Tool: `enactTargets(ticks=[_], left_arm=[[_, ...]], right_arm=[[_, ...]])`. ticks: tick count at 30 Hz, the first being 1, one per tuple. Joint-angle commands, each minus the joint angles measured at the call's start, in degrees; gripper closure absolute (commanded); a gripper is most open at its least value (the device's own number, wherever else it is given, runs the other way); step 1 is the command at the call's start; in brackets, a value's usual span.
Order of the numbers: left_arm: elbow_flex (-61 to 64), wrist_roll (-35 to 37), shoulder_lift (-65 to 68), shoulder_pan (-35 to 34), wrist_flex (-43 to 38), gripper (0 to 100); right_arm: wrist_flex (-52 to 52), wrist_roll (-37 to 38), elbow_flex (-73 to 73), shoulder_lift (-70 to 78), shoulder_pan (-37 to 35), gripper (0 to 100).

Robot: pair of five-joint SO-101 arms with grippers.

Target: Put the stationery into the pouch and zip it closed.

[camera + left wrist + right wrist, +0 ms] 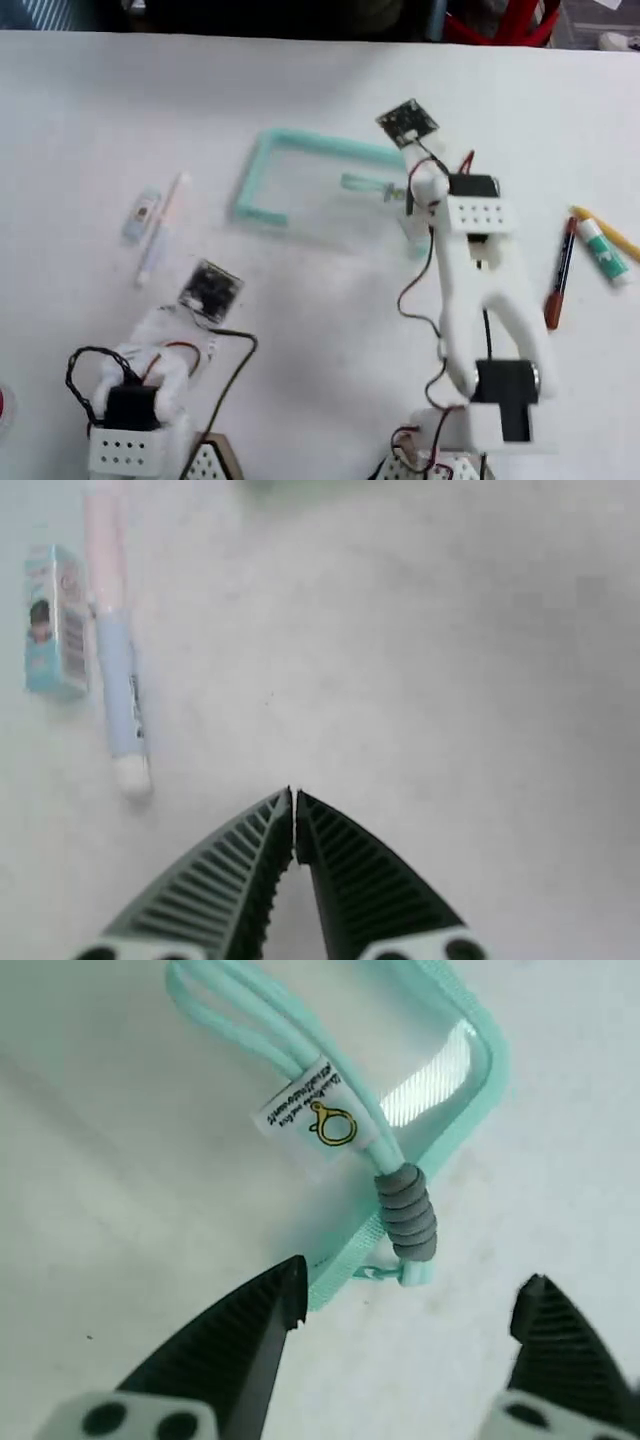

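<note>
Just ahead of the parted right fingers (250, 1330), the grey zipper pull (405, 1210) of the pouch (430, 1085); left fingers (250, 870) together.

Bare white desk (420, 660) ahead of left gripper (294, 795), free to pass; pale pink-and-blue pen (118, 670) & small blue box (55, 620) off to one side. Mint cord w/ grey ribbed bead (405, 1210) lies just ahead of right gripper (412, 1280).
</note>
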Motion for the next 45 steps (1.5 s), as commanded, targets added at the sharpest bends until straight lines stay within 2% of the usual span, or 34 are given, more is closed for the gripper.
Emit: enactTargets(ticks=[1, 5, 13, 19, 24, 27, 35, 41, 45], left_arm=[[-0.26, -8.53, -0.31, 0.31, 0.09, 97], [-0.26, -5.89, -0.31, 0.31, 0.09, 97], [-0.26, -5.98, -0.31, 0.31, 0.09, 97], [-0.26, -5.98, -0.31, 0.31, 0.09, 97], [-0.26, -5.89, -0.31, 0.4, 0.09, 97], [-0.26, -6.07, -0.31, 0.4, 0.09, 97], [-0.35, -6.07, -0.31, 0.66, -0.09, 97], [-0.7, -5.89, -0.31, 1.01, -0.35, 97], [-5.01, -6.07, -0.31, 6.46, -1.85, 97]], right_arm=[[0.31, 3.69, -5.63, 4.44, 0.75, 64.3], [0.4, 3.96, -11.25, 11.38, 1.98, 66.9], [1.45, 4.13, -20.48, 22.99, 5.23, 78.7], [1.27, 4.13, -20.92, 23.78, 4.62, 81.0], [1.54, 6.77, -20.92, 23.69, 4.79, 99.1], [3.21, 7.03, -21.01, 23.43, 5.23, 96.6], [14.02, 6.24, -20.57, 6.73, 5.67, 98.0], [24.13, -3.52, -20.48, -10.33, 5.32, 98.0], [29.49, -8.09, -20.48, -16.84, 2.86, 98.0]])
